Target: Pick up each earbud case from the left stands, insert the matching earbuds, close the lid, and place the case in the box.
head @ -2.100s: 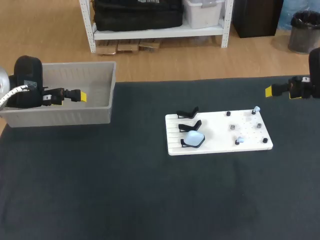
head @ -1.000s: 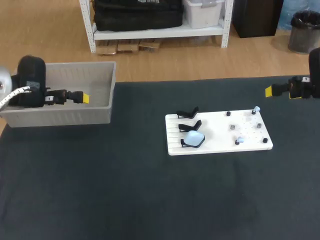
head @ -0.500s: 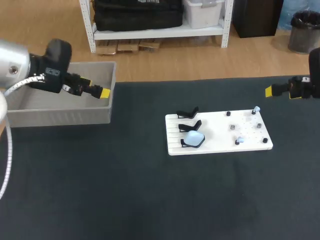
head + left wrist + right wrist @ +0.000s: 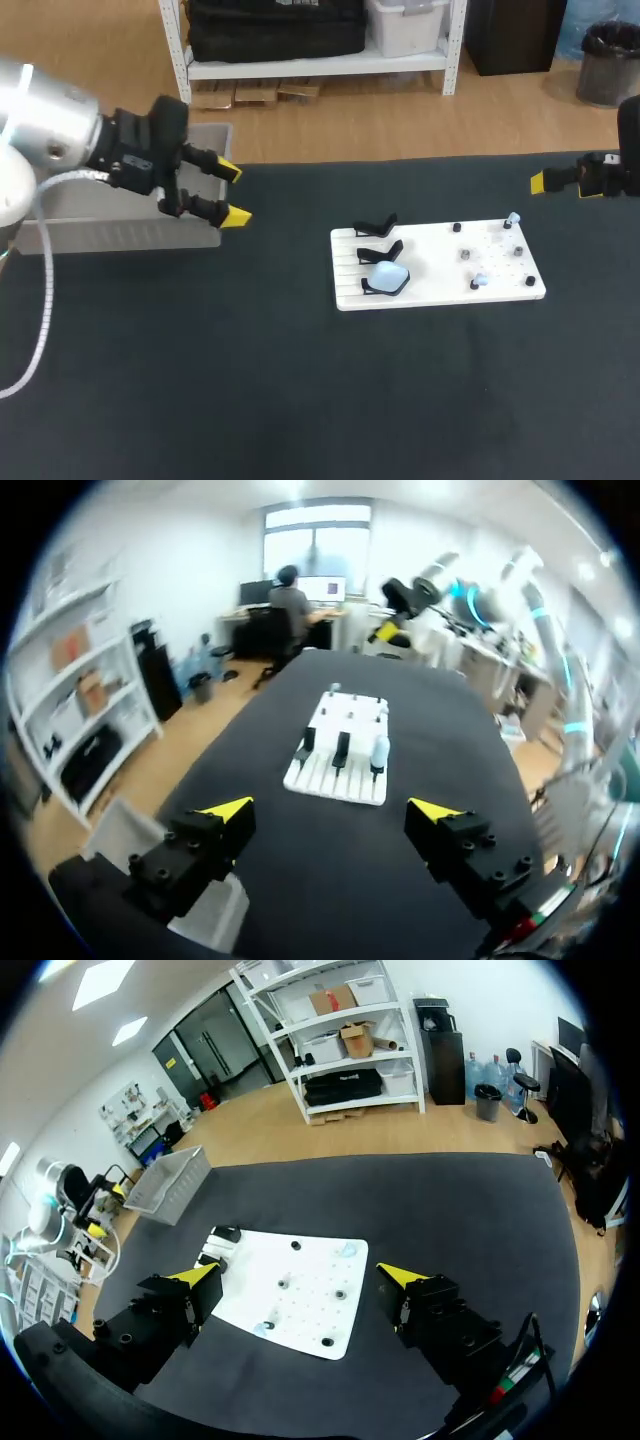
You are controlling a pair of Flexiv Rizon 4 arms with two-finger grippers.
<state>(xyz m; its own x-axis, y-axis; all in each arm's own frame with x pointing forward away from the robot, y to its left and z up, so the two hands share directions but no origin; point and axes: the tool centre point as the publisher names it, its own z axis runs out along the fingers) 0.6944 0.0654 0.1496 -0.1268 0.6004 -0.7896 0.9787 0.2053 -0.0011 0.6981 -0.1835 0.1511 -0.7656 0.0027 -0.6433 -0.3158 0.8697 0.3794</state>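
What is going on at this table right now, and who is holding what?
Neither arm holds anything. The left claw is open, hovering by the right end of the grey box. The right claw is open too, off at the table's right side. On the white board, one pale blue earbud case sits on the nearest black stand; the two stands behind it are bare. What look like small pale blue earbuds lie among the board's pegs.

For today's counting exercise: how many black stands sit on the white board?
3, lined along its left side: far stand empty, middle stand empty, near stand holding the blue case.
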